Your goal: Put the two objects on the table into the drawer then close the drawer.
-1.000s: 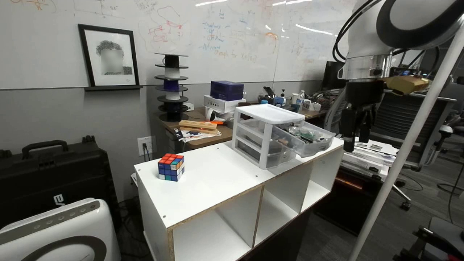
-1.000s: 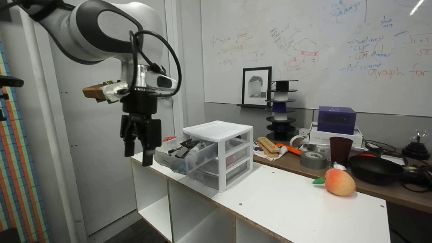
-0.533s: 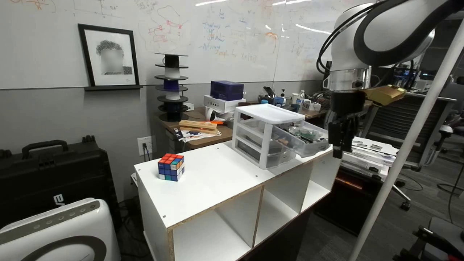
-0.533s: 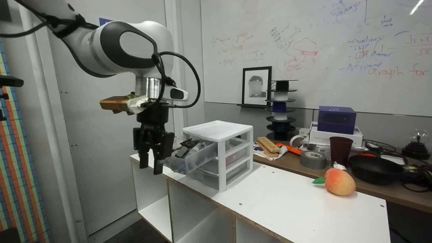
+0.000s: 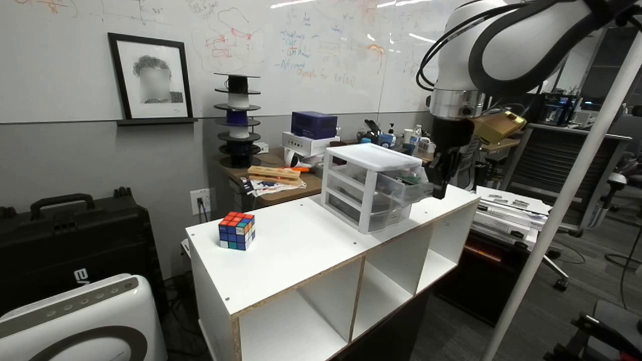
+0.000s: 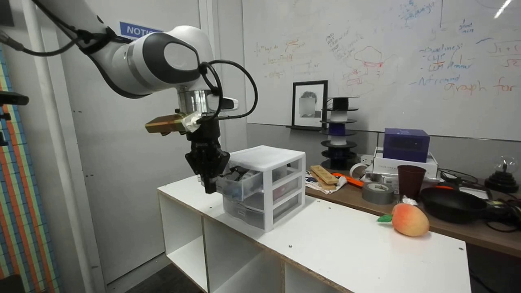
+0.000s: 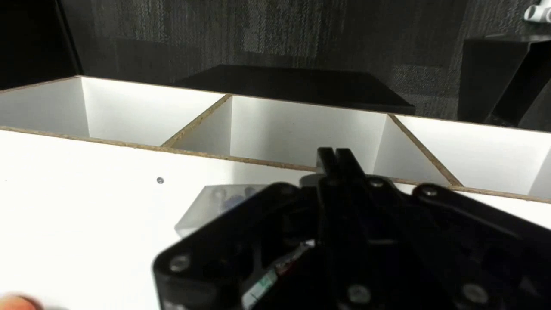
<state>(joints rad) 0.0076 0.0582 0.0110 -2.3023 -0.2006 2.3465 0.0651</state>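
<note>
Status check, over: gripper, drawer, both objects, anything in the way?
Gripper shut at front of drawer, contact unclear. Cube and fruit on table, drawer partly open. Clutter inside it may be in the way.

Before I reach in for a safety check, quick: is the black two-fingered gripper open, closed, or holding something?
Black two-fingered gripper: closed, with nothing visible in its grasp.
</note>
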